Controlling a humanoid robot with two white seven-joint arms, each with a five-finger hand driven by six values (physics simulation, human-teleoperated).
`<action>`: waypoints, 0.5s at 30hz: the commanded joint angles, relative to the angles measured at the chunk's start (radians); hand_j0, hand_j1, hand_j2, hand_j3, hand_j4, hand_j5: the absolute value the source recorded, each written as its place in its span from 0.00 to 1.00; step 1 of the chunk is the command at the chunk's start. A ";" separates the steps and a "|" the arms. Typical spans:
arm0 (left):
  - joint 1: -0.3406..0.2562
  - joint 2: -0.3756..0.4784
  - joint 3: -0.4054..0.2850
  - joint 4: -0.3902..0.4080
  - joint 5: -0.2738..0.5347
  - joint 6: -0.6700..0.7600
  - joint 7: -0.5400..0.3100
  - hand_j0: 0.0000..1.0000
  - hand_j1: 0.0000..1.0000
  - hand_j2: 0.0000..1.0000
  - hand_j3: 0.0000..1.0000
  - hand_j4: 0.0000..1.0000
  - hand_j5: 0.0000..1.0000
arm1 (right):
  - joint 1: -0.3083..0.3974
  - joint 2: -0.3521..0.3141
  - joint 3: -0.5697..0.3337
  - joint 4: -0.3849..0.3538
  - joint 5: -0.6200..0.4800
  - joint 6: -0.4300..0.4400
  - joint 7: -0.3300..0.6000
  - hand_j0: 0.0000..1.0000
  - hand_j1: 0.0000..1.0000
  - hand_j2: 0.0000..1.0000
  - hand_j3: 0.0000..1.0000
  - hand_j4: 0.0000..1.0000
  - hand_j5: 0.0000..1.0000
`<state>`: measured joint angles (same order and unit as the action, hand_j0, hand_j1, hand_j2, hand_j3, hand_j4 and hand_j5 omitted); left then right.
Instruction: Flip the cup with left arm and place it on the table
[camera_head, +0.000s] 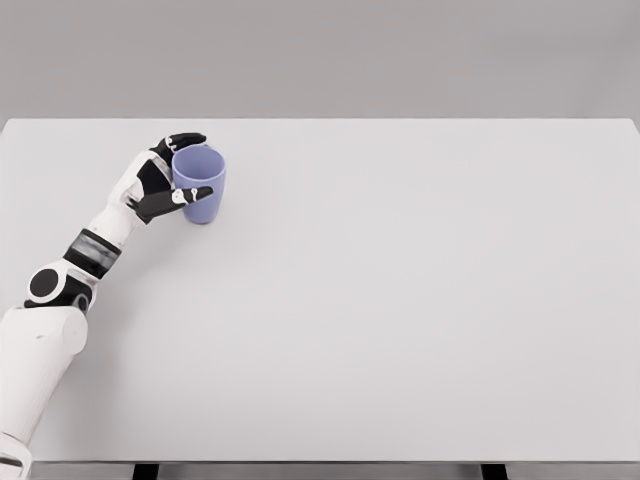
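You are looking down at a big, flat, pale grey tabletop (400, 320) that fills almost the whole view, with a plain grey wall behind it. Your white left arm (45, 340) comes in from the lower left corner and reaches up and across toward the far left part of the tabletop. At its end is your left hand (165, 180), white with black fingers. The fingers (185, 140) curl around the far side of the small, light purple plastic cup (200, 185), and the thumb (190, 196) lies across the near side, so the hand is wrapped around the cup. The cup stands upright on the tabletop with its open mouth facing up, and you can see down into it. It sits near the far left corner, well away from the middle. A soft shadow lies just under its base.
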<state>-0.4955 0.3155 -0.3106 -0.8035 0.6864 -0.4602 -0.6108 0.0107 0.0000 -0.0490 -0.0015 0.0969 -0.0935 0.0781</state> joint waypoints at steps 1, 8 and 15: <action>0.000 0.000 0.001 -0.002 0.005 -0.002 0.000 0.75 0.75 0.75 0.75 0.75 0.75 | 0.000 0.000 0.000 0.000 0.000 0.000 0.000 1.00 1.00 1.00 1.00 1.00 1.00; 0.002 -0.001 0.002 -0.002 0.005 -0.003 0.000 0.95 0.95 0.95 0.95 0.95 0.95 | 0.000 0.000 0.000 0.000 0.000 0.000 0.000 1.00 1.00 1.00 1.00 1.00 1.00; 0.002 0.000 0.004 -0.002 0.005 -0.017 0.000 1.00 1.00 1.00 1.00 1.00 1.00 | 0.000 0.000 0.000 0.000 0.000 0.000 0.000 1.00 1.00 1.00 1.00 1.00 1.00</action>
<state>-0.4939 0.3163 -0.3079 -0.8047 0.6863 -0.4711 -0.6107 0.0107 0.0000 -0.0490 -0.0015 0.0972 -0.0935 0.0781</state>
